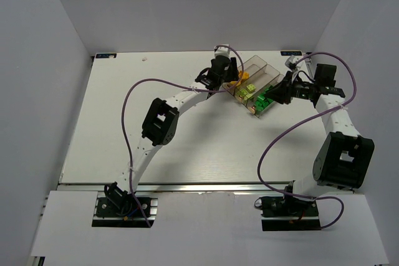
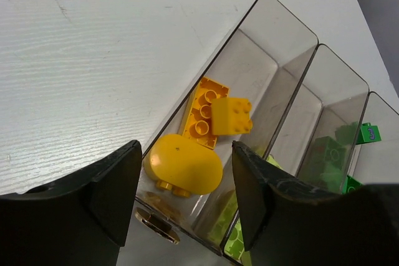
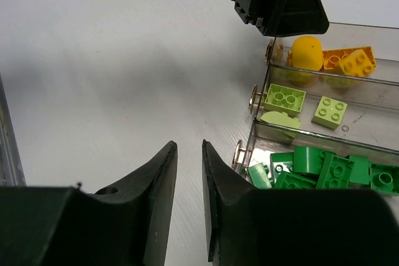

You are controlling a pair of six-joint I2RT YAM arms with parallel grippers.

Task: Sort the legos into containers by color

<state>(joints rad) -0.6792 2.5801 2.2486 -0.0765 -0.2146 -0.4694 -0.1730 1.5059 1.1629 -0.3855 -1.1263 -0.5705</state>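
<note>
The left pincer [image 2: 187,191] is held spread, empty, over the three bins [image 2: 299,85]. The right pincer [image 3: 190,172] is almost pressed together, empty. Three orange-yellow bricks [image 2: 202,113], three lime bricks [image 3: 285,99] and roughly six green bricks [image 3: 336,169] are binned separately.

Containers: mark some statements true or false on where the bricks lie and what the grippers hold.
The yellow bricks lie together in one bin of the containers. True.
The lime bricks are mixed in with the dark green bricks. False: a wall parts them, each colour in its own bin.
The left gripper is shut on a brick. False: it is open and empty above the yellow bricks.
The right gripper holds nothing. True.
</note>
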